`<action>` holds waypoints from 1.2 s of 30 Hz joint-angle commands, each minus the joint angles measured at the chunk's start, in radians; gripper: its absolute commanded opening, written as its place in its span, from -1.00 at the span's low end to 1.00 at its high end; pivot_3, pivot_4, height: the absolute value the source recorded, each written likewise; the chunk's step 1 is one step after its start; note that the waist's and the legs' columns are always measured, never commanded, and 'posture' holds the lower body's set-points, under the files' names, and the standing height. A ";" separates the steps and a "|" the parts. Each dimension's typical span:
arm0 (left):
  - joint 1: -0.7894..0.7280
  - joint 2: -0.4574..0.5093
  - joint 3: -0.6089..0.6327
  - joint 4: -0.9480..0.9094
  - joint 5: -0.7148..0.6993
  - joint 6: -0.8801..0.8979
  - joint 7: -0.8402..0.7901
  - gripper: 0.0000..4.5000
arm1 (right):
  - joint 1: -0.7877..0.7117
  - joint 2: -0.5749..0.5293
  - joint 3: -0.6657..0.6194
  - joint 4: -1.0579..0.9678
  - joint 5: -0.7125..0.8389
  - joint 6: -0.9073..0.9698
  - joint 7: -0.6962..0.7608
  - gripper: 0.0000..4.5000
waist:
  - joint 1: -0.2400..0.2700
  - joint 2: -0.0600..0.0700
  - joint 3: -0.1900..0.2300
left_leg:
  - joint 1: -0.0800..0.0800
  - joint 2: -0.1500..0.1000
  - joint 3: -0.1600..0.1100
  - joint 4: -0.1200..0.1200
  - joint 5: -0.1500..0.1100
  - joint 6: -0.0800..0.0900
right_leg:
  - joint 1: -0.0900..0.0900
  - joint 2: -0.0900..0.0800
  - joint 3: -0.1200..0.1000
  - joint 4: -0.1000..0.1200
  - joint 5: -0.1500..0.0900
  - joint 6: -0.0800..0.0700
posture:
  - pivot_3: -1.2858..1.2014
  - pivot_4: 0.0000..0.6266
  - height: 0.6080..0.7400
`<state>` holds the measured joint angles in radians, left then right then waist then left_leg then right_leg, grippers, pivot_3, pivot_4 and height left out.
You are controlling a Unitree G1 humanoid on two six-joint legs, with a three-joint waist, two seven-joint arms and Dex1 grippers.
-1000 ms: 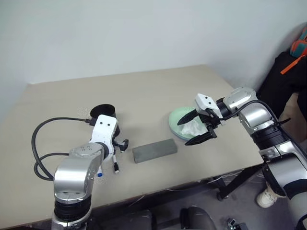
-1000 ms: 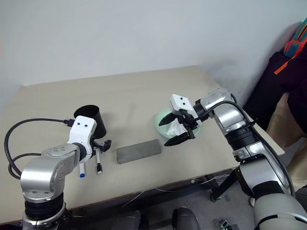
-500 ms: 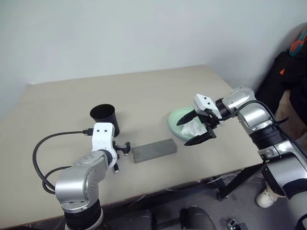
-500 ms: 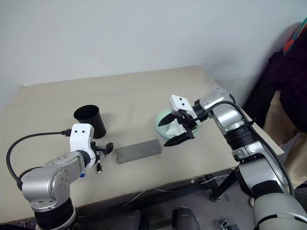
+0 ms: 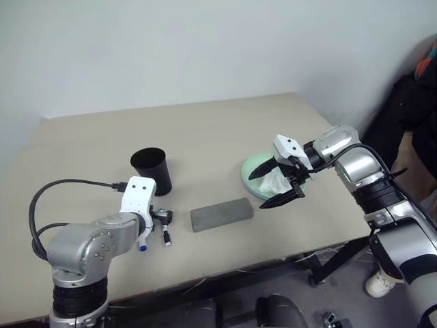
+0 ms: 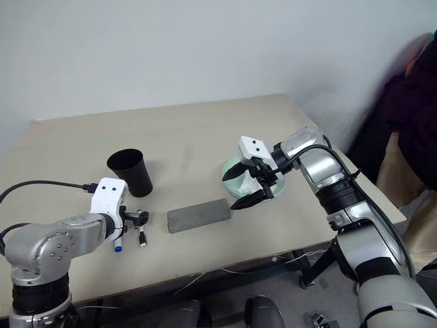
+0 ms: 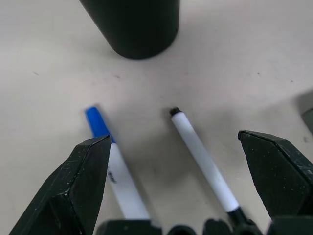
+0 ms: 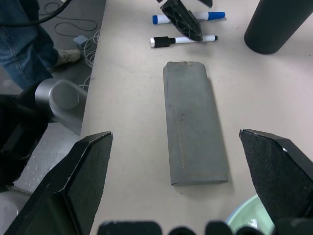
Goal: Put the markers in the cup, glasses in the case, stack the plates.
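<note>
Nearest the robot, the left gripper [image 7: 181, 196] hangs just above the beige table [image 5: 205, 130] with its jaws wide apart, holding nothing. Both markers lie flat on the tabletop between its fingers: the blue-capped marker [image 7: 115, 164] beside one finger, the thinner black-capped marker [image 7: 203, 166] nearer the other. The two lie roughly parallel, a small gap between them, neither touched by a finger as far as the wrist view shows.

Just beyond the markers stands the black cup [image 5: 151, 171], upright, rim up, apart from both pens.

To the right of the markers lies the grey case [image 5: 221, 214], closed and flat on the table, its long side running across the head view. Whether the glasses are inside cannot be told.

Farther right, the right gripper [image 5: 276, 186] is held above the table with its jaws fully apart and empty, poised over the near edge of the mint green plate [image 5: 250, 172]. A crumpled white tissue [image 5: 274, 182] rests in that plate. A light blue rim [image 5: 258, 197] shows under the green plate's near edge.

In the right wrist view, a person's jeans-clad leg and shoe [image 8: 29, 34] stand on the floor beside the table, among cables.
</note>
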<state>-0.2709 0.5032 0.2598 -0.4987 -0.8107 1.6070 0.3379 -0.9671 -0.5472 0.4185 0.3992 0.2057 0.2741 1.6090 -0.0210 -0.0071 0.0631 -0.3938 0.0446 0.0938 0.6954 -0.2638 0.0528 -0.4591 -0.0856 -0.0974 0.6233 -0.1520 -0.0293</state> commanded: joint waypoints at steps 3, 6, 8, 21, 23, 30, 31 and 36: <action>-0.075 0.028 0.052 0.133 -0.472 0.007 0.408 0.95 | -0.006 -0.002 -0.027 -0.033 0.015 -0.005 0.005 1.00 | 0.000 0.000 0.000 | 0.000 0.000 0.000 0.000 0.000 0.000 | 0.000 0.000 0.000 0.000 0.000 0.000 | 0.03 -1.00 0.95; -0.073 0.104 -0.030 0.207 -0.804 -0.098 0.674 0.95 | -0.006 -0.003 -0.029 -0.035 0.015 -0.005 0.005 1.00 | -0.001 -0.001 0.000 | 0.000 0.000 0.000 0.000 0.000 0.000 | 0.000 0.000 0.000 0.000 0.000 0.000 | 0.03 -1.00 0.95; -0.059 0.226 -0.164 0.225 -1.078 -0.280 0.866 0.95 | -0.006 -0.002 -0.030 -0.036 0.014 -0.005 0.005 1.00 | -0.001 -0.005 0.000 | 0.000 0.000 0.000 0.000 0.000 -0.002 | 0.000 0.000 0.001 0.001 0.000 0.000 | 0.03 -1.00 0.95; -0.016 0.335 -0.365 0.159 -1.161 -0.547 0.949 0.44 | -0.001 0.002 -0.038 -0.044 0.011 -0.002 0.005 1.00 | 0.005 -0.005 0.000 | 0.001 -0.006 0.002 -0.004 0.001 -0.006 | -0.001 0.002 0.001 0.000 0.001 -0.002 | 0.03 -1.00 0.95; -0.013 0.334 -0.370 0.160 -1.161 -0.556 0.948 0.44 | -0.001 0.003 -0.040 -0.043 0.010 -0.004 0.005 1.00 | 0.005 -0.005 0.000 | 0.001 -0.006 0.002 -0.004 0.002 -0.007 | -0.001 0.002 0.001 0.000 0.001 -0.002 | 0.03 -1.00 0.95; 0.011 0.330 -0.381 0.162 -1.161 -0.572 0.947 0.44 | -0.001 0.006 -0.044 -0.048 0.009 0.000 0.005 1.00 | 0.005 -0.005 0.000 | 0.001 -0.006 0.002 -0.004 0.002 -0.007 | -0.001 0.002 0.001 0.000 0.001 -0.002 | 0.03 -1.00 0.95; 0.014 0.329 -0.383 0.162 -1.161 -0.572 0.946 0.44 | -0.001 0.007 -0.044 -0.048 0.009 0.000 0.005 1.00 | 0.004 -0.005 0.000 | 0.001 -0.006 0.002 -0.004 0.002 -0.007 | -0.001 0.002 0.001 0.000 0.001 -0.002 | 0.03 -1.00 0.95; 0.027 0.318 -0.394 0.160 -1.161 -0.581 0.947 0.44 | -0.001 0.008 -0.045 -0.049 0.007 0.001 0.004 1.00 | 0.005 -0.005 0.000 | 0.001 -0.007 0.002 -0.004 0.002 -0.007 | -0.001 0.001 0.001 0.000 0.001 -0.002 | 0.03 -1.00 0.95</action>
<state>-0.2443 0.8246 -0.1334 -0.3165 -1.9648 1.0357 1.2761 -0.9596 -0.5374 0.4083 0.3803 0.2046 0.2776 1.6092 -0.0162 -0.0116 0.0631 -0.3925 0.0376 0.0954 0.6912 -0.2621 0.0460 -0.4599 -0.0843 -0.0966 0.6228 -0.1510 -0.0309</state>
